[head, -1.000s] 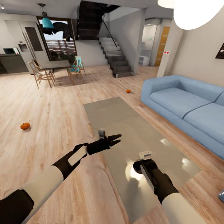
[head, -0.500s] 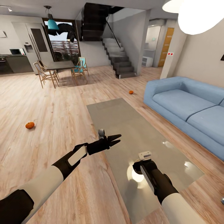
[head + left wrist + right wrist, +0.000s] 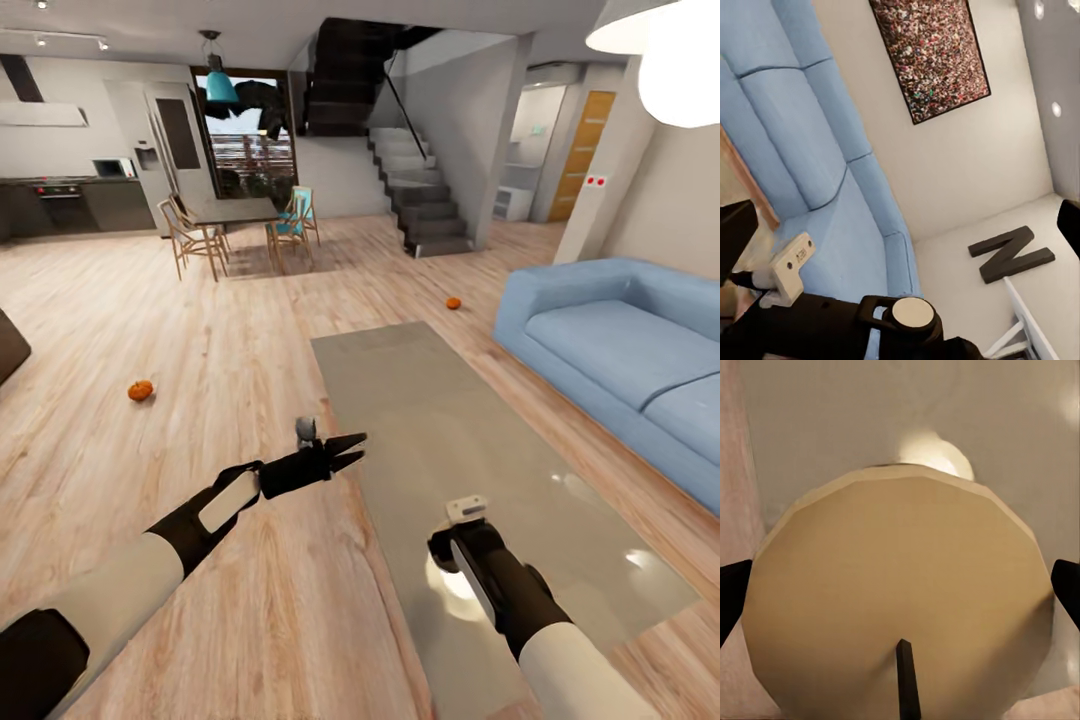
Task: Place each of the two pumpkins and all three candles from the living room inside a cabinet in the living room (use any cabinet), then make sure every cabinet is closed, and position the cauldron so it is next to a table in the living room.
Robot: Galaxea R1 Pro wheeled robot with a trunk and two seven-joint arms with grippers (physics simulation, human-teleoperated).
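Two orange pumpkins lie on the wood floor: one (image 3: 140, 390) far left of the table, the other (image 3: 453, 303) beyond the table near the sofa's end. The glossy grey table (image 3: 430, 420) stretches ahead of me. My right gripper (image 3: 452, 572) points down over the table's near part, shut on a cream candle (image 3: 870, 547) with a dark wick; one finger shows at each side of it. Over the floor at the table's left edge hangs my left gripper (image 3: 345, 450), open with nothing in it. The cauldron is out of view.
A blue sofa (image 3: 620, 350) runs along the table's right side. A dining table with wooden chairs (image 3: 235, 225), a staircase (image 3: 425, 200) and kitchen units (image 3: 70, 200) stand at the back. A dark brown corner (image 3: 8, 345) shows at the left edge; I cannot tell what it is.
The camera has turned left, so the whole picture has shifted right. The left arm has moved a little to the left; the right arm keeps its pose and the right gripper still holds the candle.
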